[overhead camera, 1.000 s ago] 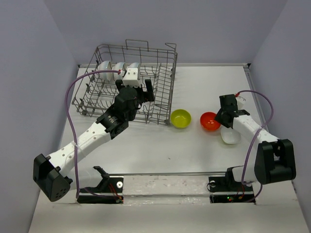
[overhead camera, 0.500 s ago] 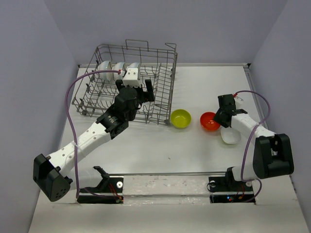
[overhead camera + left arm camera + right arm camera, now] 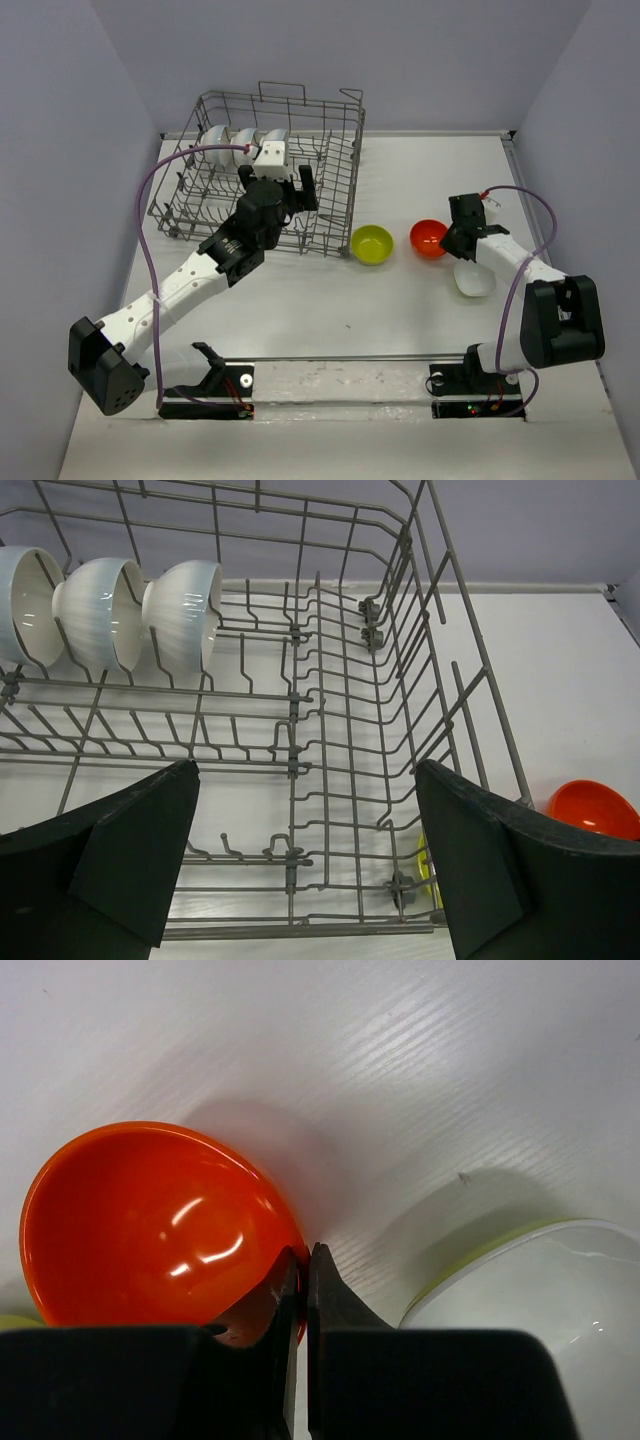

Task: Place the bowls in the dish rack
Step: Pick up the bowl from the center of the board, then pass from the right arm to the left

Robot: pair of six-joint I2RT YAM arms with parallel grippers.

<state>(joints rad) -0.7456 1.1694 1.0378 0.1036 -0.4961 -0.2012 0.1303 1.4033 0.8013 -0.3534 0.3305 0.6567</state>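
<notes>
Right wrist view: right tool (image 3: 302, 1260) clenched on orange bowl (image 3: 150, 1230) rim; bowl tilted, hollow facing camera.
Left wrist view: left tool (image 3: 303, 772) released above rack (image 3: 470, 720); white bowls (image 3: 110, 610) stood on edge.

I count six bowls in all: three white bowls (image 3: 100, 610) stand in a row inside the single dish rack (image 3: 345, 180), and three more sit out on the surface (image 3: 400, 330). Of those three, one is an orange bowl (image 3: 428, 238), one a yellow-green bowl (image 3: 371, 244), and one a fourth white bowl (image 3: 473, 279).
</notes>
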